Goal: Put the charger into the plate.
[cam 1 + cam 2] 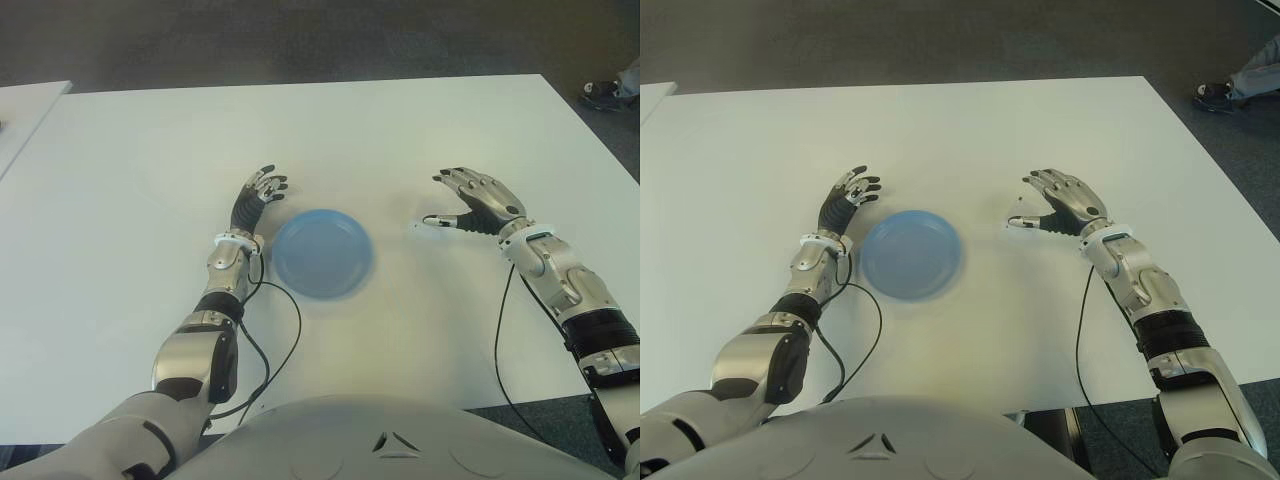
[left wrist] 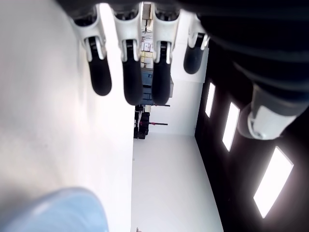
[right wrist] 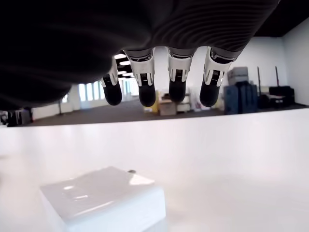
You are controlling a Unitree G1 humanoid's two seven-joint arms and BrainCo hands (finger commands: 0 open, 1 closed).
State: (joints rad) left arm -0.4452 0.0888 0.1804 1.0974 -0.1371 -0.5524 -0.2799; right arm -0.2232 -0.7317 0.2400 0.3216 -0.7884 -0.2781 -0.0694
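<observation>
The charger (image 3: 104, 200), a small white block, lies on the white table (image 1: 400, 130) just right of the blue plate (image 1: 323, 252). In the eye views it shows as a white patch (image 1: 1019, 209) by the thumb of my right hand (image 1: 440, 200). That hand is open with its fingers (image 3: 176, 84) spread above and just behind the charger, not touching it. My left hand (image 1: 262, 190) shows open beside the plate's left rim, holding nothing. The plate has nothing in it.
Black cables (image 1: 285, 340) run from both wrists back toward my body. A second white table (image 1: 20, 110) stands at the far left. A person's shoe (image 1: 605, 93) shows on the floor past the table's far right corner.
</observation>
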